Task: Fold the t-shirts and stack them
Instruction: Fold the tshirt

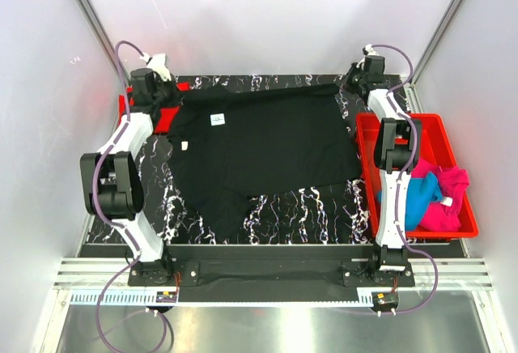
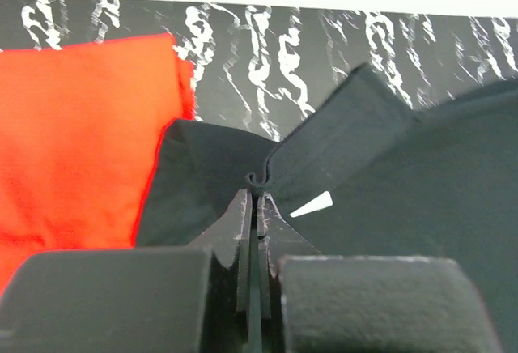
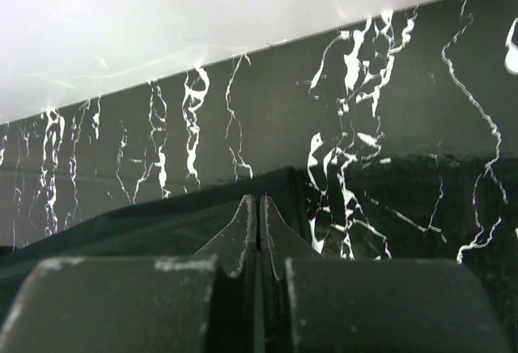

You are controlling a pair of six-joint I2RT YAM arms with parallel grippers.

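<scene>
Seen from above, a black tabletop veined with white like marble (image 1: 299, 211) fills a booth of plain white walls (image 1: 259, 13), which meet in a corner at the far side. Silver metal rails (image 1: 267, 268) run along the near edge, where the two arms are bolted.

A black cloth t-shirt (image 1: 259, 150) lies spread across the middle of the tabletop, mostly flat, with a small white label (image 1: 216, 120) showing near its far left. The left gripper (image 1: 166, 86) is at the shirt's far left corner. Its wrist camera shows the jaws clenched on a raised fold of the black fabric (image 2: 255, 187). Just left of that corner lies a red cloth t-shirt (image 1: 166, 116), touching the black one.

The right gripper (image 1: 356, 78) is at the shirt's far right corner. In its wrist view the jaws are pressed tightly together (image 3: 257, 203), with the edge of the dark cloth drawn up to the tips, so they appear to nip it (the pinch itself is hard to make out).

A rigid red plastic bin (image 1: 453, 138) stands at the table's right edge, beside the right arm. Inside it, a bright blue cloth t-shirt (image 1: 421, 199) and a magenta cloth t-shirt (image 1: 452, 199) lie crumpled together, touching.
</scene>
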